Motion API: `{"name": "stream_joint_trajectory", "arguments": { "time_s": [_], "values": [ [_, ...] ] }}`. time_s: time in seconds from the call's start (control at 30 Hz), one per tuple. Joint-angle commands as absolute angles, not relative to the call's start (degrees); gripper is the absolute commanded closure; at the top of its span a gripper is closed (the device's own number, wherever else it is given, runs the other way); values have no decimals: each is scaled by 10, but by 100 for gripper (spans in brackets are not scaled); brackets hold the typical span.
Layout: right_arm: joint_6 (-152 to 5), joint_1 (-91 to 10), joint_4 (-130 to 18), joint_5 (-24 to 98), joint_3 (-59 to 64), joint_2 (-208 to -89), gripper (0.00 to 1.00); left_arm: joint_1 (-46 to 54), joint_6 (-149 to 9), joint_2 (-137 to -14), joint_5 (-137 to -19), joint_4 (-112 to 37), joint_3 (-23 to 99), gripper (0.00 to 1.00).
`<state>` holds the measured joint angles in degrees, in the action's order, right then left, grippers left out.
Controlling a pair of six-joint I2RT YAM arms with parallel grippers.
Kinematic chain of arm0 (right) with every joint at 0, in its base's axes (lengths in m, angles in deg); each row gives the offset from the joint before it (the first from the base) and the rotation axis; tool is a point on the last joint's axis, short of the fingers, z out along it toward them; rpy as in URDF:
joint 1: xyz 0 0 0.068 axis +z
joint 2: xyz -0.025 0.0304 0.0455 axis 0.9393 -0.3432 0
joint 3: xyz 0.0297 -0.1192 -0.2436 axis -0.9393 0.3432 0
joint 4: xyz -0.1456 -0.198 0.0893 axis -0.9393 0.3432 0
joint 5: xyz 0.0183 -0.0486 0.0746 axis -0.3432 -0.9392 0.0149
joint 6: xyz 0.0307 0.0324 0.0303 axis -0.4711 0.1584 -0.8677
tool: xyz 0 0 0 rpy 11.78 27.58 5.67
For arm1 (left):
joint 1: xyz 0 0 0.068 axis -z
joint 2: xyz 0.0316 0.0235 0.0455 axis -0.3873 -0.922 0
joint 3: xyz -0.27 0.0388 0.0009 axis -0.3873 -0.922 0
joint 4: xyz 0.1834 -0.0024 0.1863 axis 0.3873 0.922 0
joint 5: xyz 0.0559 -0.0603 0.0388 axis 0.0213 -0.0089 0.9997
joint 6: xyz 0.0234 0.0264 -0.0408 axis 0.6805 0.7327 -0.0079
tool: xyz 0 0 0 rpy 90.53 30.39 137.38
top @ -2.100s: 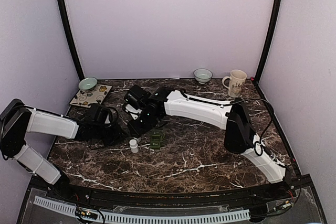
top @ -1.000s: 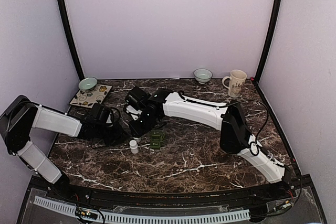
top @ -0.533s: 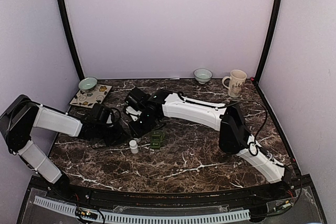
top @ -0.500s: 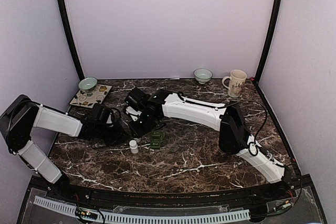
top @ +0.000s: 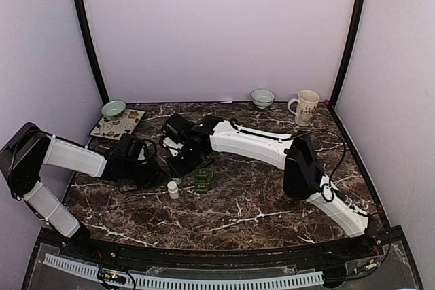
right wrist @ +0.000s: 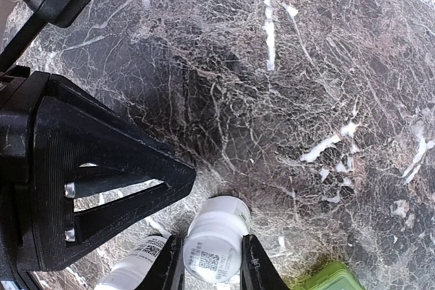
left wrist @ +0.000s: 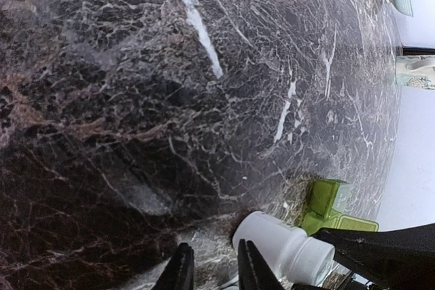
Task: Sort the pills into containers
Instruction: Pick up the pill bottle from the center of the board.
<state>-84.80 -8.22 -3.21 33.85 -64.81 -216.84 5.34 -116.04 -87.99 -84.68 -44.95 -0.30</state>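
1. Both arms have edged toward the middle of the desk (top: 272,195) over the last two seconds. The left forearm has swung closer to the right one, and the right elbow has slid a little to the left. The containers (top: 202,180), a small dark green box of compartments, have stayed put.
2. My right pincer (right wrist: 211,241) has drawn its fingers in around a white bottle (right wrist: 216,236). Both fingers look to be touching its sides, with the cap pointing towards the wrist. I judge that to be a grip, but I cannot say how firm.
3. My left pincer (left wrist: 213,248) stands with only a narrow gap. I see bare desk between the tips, and anything seated deeper is hidden below the view, so I cannot tell whether it holds something.
4. A second labelled bottle (right wrist: 129,273) lies just beside the first, under the left pincer's frame.
5. The containers sit on the desk just beside the bottles, on the side towards the right arm's base. Neither pincer touches them.
6. I see no loose pills anywhere, so I judge that sorting has not begun. The newly gripped bottle still has to be opened. That probably needs the left pincer on the cap, with care not to knock the neighbouring bottle.
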Motion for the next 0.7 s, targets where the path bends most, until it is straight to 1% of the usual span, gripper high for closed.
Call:
{"name": "stream_joint_trajectory", "arguments": {
  "time_s": [0.0, 0.07, 0.1, 0.13, 0.23, 0.5, 0.53, 0.6, 0.67],
  "values": [
    [-846, -81, -46, 320, -623, -2144, 95, 51, -1157, -872, -848, -454, 6, 70],
    [-849, -81, -61, 314, -605, -2126, 99, 50, -1156, -864, -844, -453, 6, 54],
    [-849, -82, -68, 312, -595, -2117, 100, 50, -1155, -856, -842, -453, 5, 48],
    [-850, -84, -74, 310, -586, -2107, 100, 50, -1156, -849, -839, -451, 5, 43],
    [-861, -90, -96, 314, -556, -2073, 100, 49, -1149, -826, -827, -440, 9, 34],
    [-905, -119, -194, 374, -408, -1949, 100, 46, -1138, -780, -818, -433, 13, 31],
    [-910, -123, -207, 384, -388, -1934, 100, 46, -1137, -773, -821, -441, 11, 30],
    [-924, -133, -236, 407, -346, -1903, 100, 46, -1126, -757, -835, -467, 7, 25],
    [-943, -145, -275, 437, -297, -1869, 100, 46, -1113, -740, -861, -512, 0, 24]
  ]
}}
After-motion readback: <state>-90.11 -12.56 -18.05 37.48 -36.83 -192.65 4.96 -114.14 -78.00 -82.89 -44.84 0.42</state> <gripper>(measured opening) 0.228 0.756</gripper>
